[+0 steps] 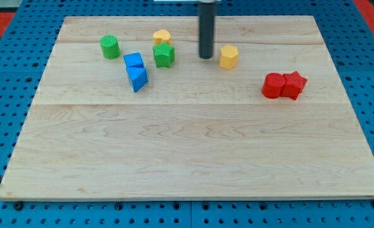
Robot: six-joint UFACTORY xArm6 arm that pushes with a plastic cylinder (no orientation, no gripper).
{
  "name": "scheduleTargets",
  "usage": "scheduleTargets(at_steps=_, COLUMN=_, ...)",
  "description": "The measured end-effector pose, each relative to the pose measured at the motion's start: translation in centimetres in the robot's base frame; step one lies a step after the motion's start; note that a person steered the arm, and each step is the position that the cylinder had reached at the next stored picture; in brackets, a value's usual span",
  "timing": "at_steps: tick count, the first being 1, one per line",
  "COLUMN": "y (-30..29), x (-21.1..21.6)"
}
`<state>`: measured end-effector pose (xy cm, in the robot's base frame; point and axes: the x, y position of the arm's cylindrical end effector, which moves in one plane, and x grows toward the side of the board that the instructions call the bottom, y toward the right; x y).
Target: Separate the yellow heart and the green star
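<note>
Camera view: my tip (pixel 205 57) beside yellow block (pixel 229 56)

This is looking like a robotics lab bench. A pale wooden counter (pixel 193 158) is lying on a blue perforated plate (pixel 9 38) studded with rows of mounting holes, the kind used for fixing test rigs. A dark rod (pixel 207 28) is hanging over small coloured blocks (pixel 284 85) scattered like test pieces.
</note>
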<state>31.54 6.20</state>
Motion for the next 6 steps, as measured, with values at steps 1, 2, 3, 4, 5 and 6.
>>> scheduleTargets(at_steps=1, y=1.3, x=-0.6)
scheduleTargets(at_steps=2, y=8.2, x=0.8)
scheduleTargets(at_steps=3, y=11.1, x=2.3)
scheduleTargets(at_steps=4, y=3.0, x=-2.1)
scheduleTargets(at_steps=5, y=-6.9, x=-7.2)
scheduleTargets(at_steps=6, y=-16.8, x=-9.4)
